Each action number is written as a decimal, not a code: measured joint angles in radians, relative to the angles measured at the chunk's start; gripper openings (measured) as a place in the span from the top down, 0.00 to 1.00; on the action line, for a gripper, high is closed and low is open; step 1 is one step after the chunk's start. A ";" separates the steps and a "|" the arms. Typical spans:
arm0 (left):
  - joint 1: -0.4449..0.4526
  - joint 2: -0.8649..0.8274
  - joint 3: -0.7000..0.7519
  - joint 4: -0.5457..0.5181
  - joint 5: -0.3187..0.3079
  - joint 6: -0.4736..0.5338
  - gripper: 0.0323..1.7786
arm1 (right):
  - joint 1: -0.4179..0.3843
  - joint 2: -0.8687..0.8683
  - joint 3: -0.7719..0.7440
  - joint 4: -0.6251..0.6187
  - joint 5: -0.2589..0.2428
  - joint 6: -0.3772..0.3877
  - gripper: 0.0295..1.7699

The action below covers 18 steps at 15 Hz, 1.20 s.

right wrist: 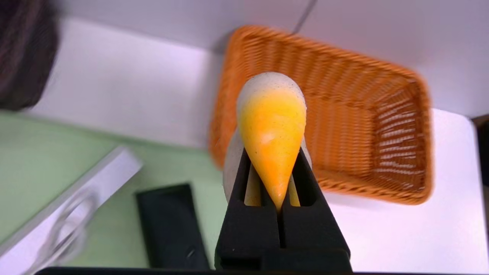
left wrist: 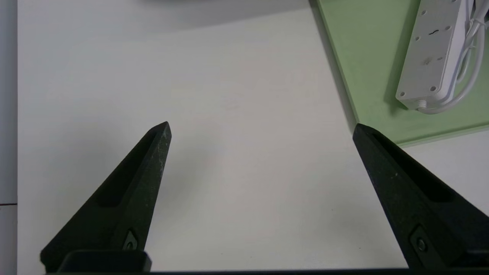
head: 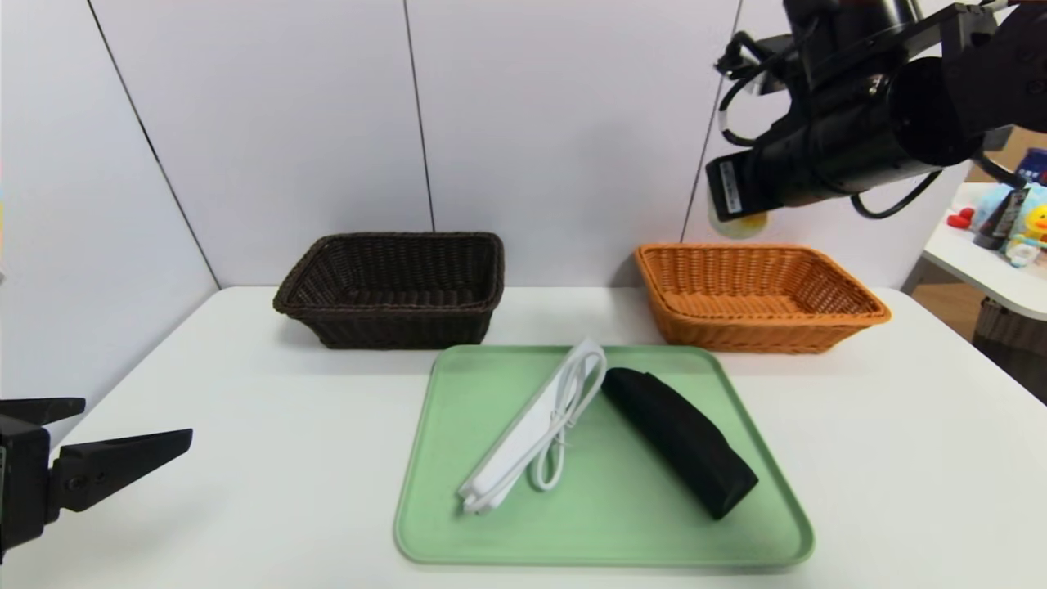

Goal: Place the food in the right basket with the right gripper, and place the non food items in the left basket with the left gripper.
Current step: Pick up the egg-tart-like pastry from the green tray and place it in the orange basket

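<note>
Right gripper (right wrist: 276, 179) upper right of head view, clamped on yellow-white food (right wrist: 272, 126) above orange basket (head: 851, 315), left gripper (left wrist: 261, 130) lower left, fingers apart, strip (head: 532, 429) and black case (head: 679, 442) on tray (head: 605, 532)

Yellow-white egg-like food (right wrist: 272, 126) clamped in right pincer (right wrist: 280, 179), raised near orange basket (head: 757, 298), which lies empty.

The right claw (head: 736, 214) hides most of the fried egg (head: 740, 222).
</note>
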 joint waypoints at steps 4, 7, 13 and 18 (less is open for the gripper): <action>0.000 0.016 -0.002 -0.007 0.000 0.000 0.05 | -0.165 0.088 -0.033 -0.090 0.047 -0.016 0.98; 0.000 0.032 0.002 -0.008 0.000 -0.007 0.05 | -0.226 0.160 -0.036 -0.135 0.067 -0.017 0.98; 0.001 0.037 0.011 -0.008 0.000 -0.018 0.05 | -0.248 0.241 -0.037 -0.164 0.072 -0.010 0.98; 0.001 0.035 0.010 -0.008 0.001 -0.019 0.05 | -0.251 0.245 -0.026 -0.151 0.072 -0.015 0.98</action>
